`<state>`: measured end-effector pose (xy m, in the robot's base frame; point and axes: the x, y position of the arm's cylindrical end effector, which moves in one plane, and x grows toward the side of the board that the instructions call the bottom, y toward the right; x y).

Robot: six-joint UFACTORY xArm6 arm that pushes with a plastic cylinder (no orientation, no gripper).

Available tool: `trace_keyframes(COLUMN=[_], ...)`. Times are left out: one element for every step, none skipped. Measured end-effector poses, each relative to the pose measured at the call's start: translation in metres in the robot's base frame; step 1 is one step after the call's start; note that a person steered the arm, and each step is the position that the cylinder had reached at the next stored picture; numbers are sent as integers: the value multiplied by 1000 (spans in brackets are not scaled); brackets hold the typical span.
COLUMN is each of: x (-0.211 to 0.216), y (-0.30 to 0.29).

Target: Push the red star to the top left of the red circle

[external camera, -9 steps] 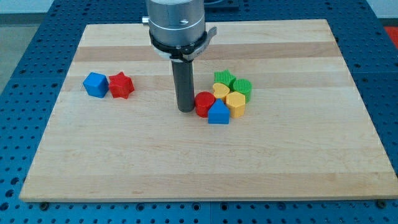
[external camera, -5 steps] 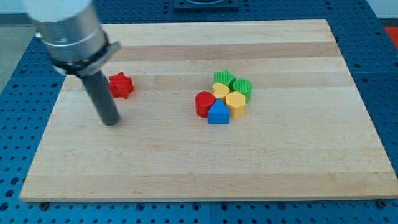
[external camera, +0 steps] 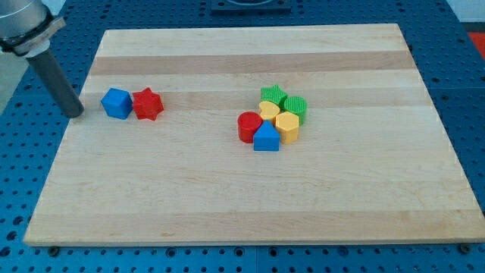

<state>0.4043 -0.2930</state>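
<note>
The red star [external camera: 148, 104] lies on the left part of the wooden board [external camera: 250, 189], touching a blue cube [external camera: 116, 103] on its left side. The red circle [external camera: 248, 127] sits near the board's middle, at the left of a cluster of blocks. My tip [external camera: 75, 114] is at the board's left edge, just left of the blue cube and apart from it. The blue cube lies between my tip and the red star.
The cluster by the red circle holds a blue triangle-topped block [external camera: 266, 139], a yellow heart [external camera: 270, 111], a yellow hexagon [external camera: 287, 127], a green star [external camera: 272, 96] and a green circle [external camera: 296, 107]. A blue pegboard [external camera: 23, 174] surrounds the board.
My tip has moved far left, from beside the red circle, past the red star and blue cube, to the board's left edge. No block has moved.
</note>
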Motion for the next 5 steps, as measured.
trace_keyframes(x=[-3, -3, -3, -3, -3], y=[22, 54, 83, 103, 117])
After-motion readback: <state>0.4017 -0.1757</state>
